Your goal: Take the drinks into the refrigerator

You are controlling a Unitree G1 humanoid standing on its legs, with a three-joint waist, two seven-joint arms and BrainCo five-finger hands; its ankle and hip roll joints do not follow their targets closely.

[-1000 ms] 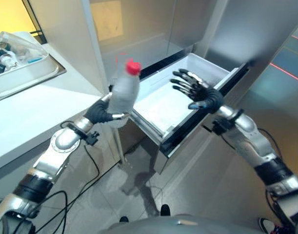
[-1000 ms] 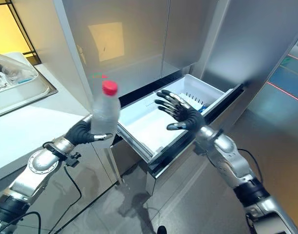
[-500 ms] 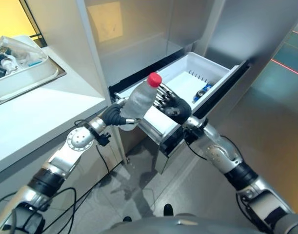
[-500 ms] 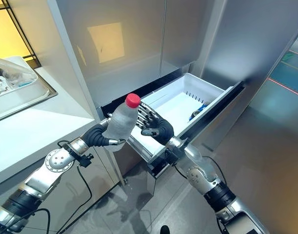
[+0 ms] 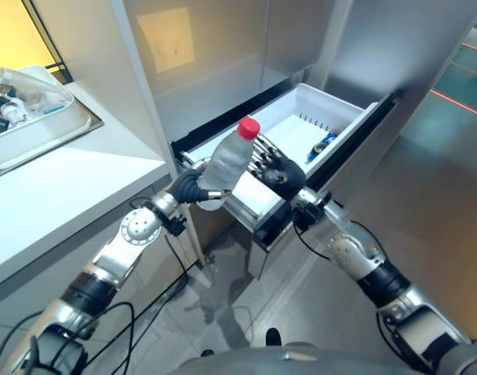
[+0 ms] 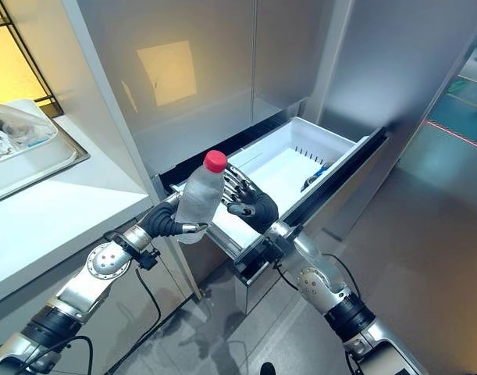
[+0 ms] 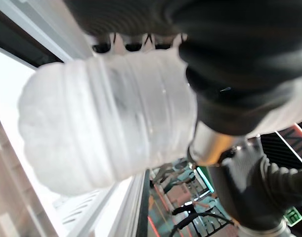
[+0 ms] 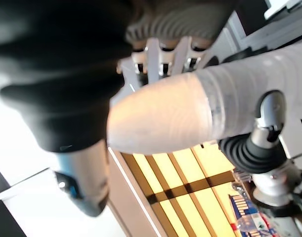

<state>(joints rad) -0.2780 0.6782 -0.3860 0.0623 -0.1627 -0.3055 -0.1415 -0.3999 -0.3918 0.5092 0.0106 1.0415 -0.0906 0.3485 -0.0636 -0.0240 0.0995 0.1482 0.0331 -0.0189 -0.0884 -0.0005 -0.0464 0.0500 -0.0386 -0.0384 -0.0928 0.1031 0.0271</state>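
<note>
One bottle (image 6: 197, 203) in my left hand (image 6: 165, 222) — fingers wrapped round it — over the drawer's (image 6: 297, 160) front edge; right hand (image 6: 250, 201) open behind. Still unplaced.

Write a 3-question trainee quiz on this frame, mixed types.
1. True or false: the bottle has a red cap.
2. Which hand grips the bottle's lower body? A) left hand B) right hand C) neither
3. Fill in: the white refrigerator drawer is pulled ____.

Key:
1. True.
2. A. The left hand's fingers curl round the clear bottle; the right hand is at the bottle's far side, over the drawer, open and not gripping.
3. Open. A small blue item lies inside it.
</note>
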